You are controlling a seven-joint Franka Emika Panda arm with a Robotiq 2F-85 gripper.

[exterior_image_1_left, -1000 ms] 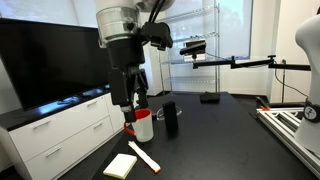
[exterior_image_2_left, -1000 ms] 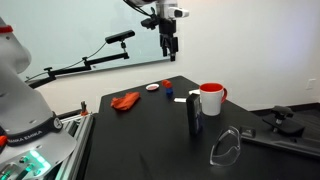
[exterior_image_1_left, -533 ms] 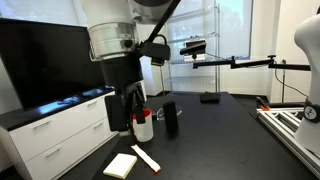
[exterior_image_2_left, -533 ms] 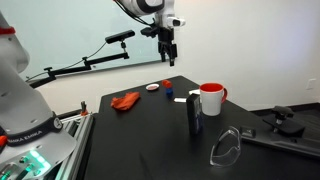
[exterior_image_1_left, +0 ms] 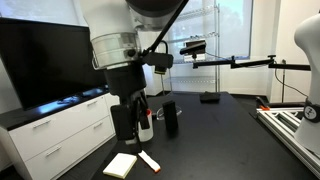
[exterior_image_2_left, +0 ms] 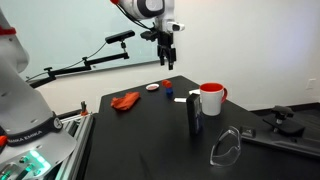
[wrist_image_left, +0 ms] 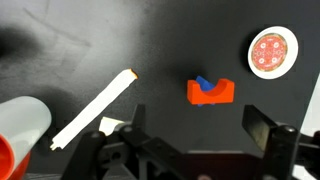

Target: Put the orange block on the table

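Above the table [exterior_image_2_left: 150,128], high over its far edge in an exterior view: gripper [exterior_image_2_left: 168,62] spread wide, gripping nothing. Directly below, near that edge — orange block [wrist_image_left: 210,91], blue block underneath it. Seemingly still on the way down; next, probably getting lower over the block.

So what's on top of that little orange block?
Nothing; a small blue piece sits under the small orange blocky piece. The matte black tabletop lies beneath; the block's underside is hidden.
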